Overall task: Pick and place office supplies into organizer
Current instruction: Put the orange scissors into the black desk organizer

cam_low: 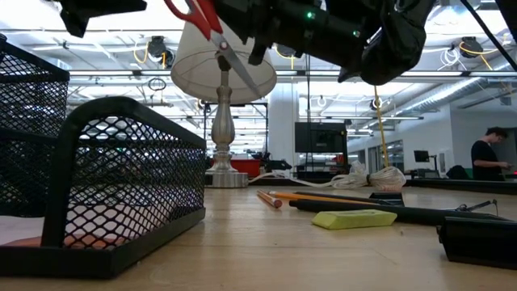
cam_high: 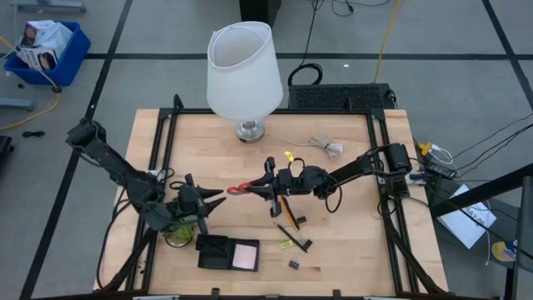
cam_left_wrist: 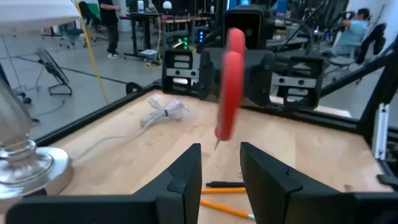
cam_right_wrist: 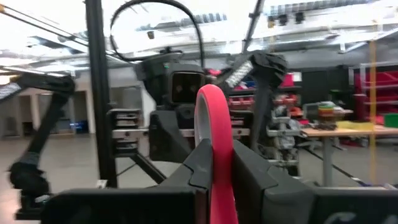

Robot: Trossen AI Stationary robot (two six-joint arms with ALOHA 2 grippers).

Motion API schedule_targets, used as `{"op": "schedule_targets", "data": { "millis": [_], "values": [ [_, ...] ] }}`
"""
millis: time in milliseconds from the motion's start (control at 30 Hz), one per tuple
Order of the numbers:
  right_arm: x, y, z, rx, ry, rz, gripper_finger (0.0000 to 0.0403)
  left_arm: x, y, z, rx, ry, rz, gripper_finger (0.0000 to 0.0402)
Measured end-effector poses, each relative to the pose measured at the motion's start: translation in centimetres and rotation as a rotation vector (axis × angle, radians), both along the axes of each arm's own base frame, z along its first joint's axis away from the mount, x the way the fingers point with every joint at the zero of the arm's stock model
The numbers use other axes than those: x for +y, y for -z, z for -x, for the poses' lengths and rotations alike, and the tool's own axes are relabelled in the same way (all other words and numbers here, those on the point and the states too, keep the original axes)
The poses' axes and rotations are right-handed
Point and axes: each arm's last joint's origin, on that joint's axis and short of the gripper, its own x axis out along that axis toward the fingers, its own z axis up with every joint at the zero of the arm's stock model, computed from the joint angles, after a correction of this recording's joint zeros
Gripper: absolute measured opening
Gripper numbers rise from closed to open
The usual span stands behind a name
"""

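Observation:
My right gripper (cam_high: 260, 185) hovers over the table's middle, shut on the red-handled scissors (cam_high: 237, 189). The scissors stick out toward my left gripper (cam_high: 218, 198), which faces them from the left. It stands open, a short way off, with nothing between its fingers (cam_left_wrist: 186, 177). The black mesh organizer (cam_high: 215, 252) stands at the near edge, and a pink sticky-note pad (cam_high: 245, 256) lies in its right part. Orange and dark pencils (cam_high: 287, 210) and small black binder clips (cam_high: 294, 264) lie loose on the wood. My right gripper pinches a red handle loop (cam_right_wrist: 214, 118) of the scissors between its two fingers, and the loop stands out past the fingertips. The fingers come from the table's right, tipped slightly up. The scissors hang clear of the table, with the blades (cam_low: 242, 69) slanting down.
A white-shaded lamp (cam_high: 244, 71) stands at the far middle, with a pale coiled cable bundle (cam_high: 326, 147) to its right. A small green potted plant (cam_high: 179, 235) sits under my left arm. A yellow piece (cam_low: 353, 218) lies near the pencils. A person (cam_low: 486, 153) stands far behind.

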Motion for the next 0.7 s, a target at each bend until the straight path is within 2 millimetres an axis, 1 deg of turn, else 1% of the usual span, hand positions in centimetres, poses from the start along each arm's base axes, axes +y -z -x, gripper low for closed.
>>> {"op": "schedule_targets", "data": {
  "millis": [67, 133, 233, 367, 467, 600, 700],
  "values": [
    [0.0, 0.1, 0.0, 0.004, 0.008, 0.011, 0.0027, 0.0, 0.3, -0.3, 0.012, 0.017, 0.001, 0.0115],
    [0.0, 0.1, 0.1, 0.002, 0.007, 0.016, 0.0027, 0.0, 0.4, -0.7, 0.004, 0.017, 0.023, 0.0126],
    [0.1, 0.1, 0.1, 0.006, 0.004, 0.013, 0.0029, 0.2, 1.1, -1.3, 0.026, -0.008, 0.018, 0.0164],
    [0.0, 0.2, 0.1, 0.01, 0.002, 0.005, 0.0032, 0.3, 1.0, -1.4, 0.011, -0.014, 0.035, 0.0228],
    [0.1, 0.2, 0.0, 0.012, 0.001, 0.005, 0.0027, 0.1, 0.8, -1.4, 0.001, 0.011, 0.037, 0.0265],
    [0.1, 0.2, 0.0, 0.014, 0.0, 0.006, 0.0027, -0.1, 0.5, -1.4, -0.013, 0.049, 0.039, 0.0296],
    [0.1, 0.3, 0.0, 0.021, -0.009, 0.002, 0.0027, 0.0, 0.5, -1.5, -0.015, 0.024, 0.03, 0.0308]
  ]
}}
